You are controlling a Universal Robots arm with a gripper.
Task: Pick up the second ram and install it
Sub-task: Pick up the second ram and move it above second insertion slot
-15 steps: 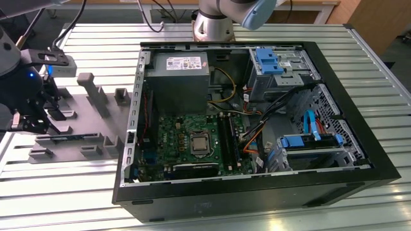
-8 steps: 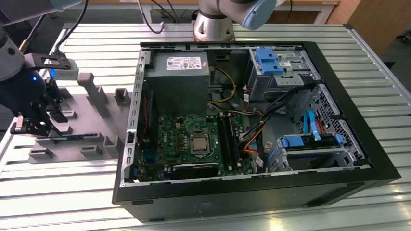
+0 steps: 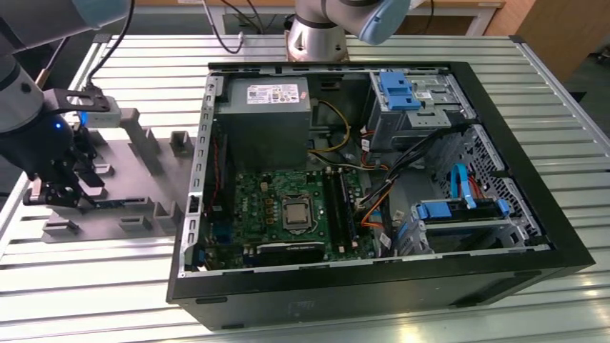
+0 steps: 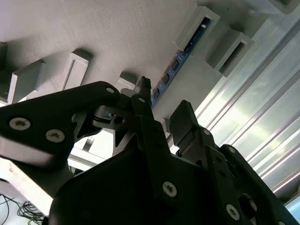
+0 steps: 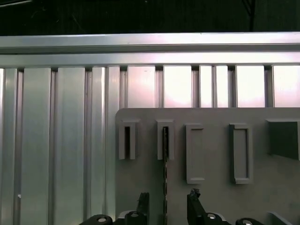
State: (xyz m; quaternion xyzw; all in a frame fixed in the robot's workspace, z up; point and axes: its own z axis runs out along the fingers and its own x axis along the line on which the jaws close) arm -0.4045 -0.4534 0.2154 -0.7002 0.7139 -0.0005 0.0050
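Second ram (image 5: 165,180), edge-up in grey slotted block (image 5: 170,140), between prongs of released end effector (image 5: 168,194).

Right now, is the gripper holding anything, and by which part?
Nothing is held. In the first wrist view, the open gripper straddles the second ram, which stands on edge in the grey slotted holder, with gaps on both sides.
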